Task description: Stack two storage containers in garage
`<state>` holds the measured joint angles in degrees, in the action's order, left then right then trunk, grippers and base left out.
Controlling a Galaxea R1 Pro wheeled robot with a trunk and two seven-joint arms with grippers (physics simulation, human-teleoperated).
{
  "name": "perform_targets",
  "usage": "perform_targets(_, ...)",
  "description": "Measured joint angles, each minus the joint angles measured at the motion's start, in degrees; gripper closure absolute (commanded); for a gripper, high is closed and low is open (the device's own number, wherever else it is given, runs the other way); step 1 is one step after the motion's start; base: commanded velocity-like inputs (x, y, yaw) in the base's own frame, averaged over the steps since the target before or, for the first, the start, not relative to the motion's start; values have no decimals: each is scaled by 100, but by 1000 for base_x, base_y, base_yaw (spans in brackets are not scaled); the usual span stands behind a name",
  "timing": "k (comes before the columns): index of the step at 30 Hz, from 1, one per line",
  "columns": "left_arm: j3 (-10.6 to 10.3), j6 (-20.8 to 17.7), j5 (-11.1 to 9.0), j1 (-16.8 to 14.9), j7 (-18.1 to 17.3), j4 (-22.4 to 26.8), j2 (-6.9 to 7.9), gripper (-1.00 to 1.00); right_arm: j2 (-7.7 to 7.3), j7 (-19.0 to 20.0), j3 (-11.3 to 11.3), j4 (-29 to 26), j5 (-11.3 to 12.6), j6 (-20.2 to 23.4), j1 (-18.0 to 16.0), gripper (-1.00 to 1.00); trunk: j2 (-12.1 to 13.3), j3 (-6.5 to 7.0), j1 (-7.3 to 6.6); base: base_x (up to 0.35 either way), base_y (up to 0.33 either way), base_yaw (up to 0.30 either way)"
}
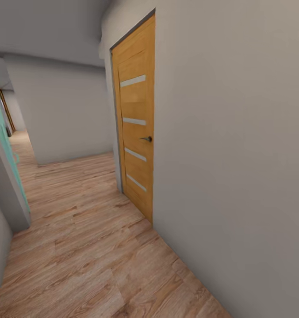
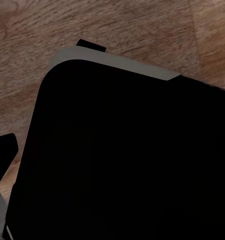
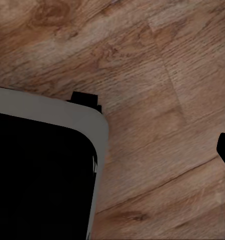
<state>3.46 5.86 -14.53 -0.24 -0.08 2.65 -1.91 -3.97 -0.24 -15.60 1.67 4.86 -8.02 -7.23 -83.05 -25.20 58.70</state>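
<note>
The robot faces a hallway of wood plank floor (image 1: 87, 247) beside a closed wooden door (image 1: 136, 128), with no orange container or garage visible, so both carries seem left, and I cannot tell either gripper's finger state

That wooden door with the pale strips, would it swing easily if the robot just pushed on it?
Probably not by a plain push. The door looks shut in its frame, and it has a lever handle, so it is likely latched until that is turned. It looks like a stiff, tall slab, so it would swing on hinges rather than bend; which way it opens I cannot tell.
</note>
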Motion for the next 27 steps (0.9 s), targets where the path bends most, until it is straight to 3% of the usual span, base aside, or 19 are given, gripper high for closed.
perform_targets(27, 0, 0, 0, 0, 0, 0, 0, -100, 0, 0, 1, 0, 0, 3, 0, -100, 0, 0, 0, 282, 0, 269)
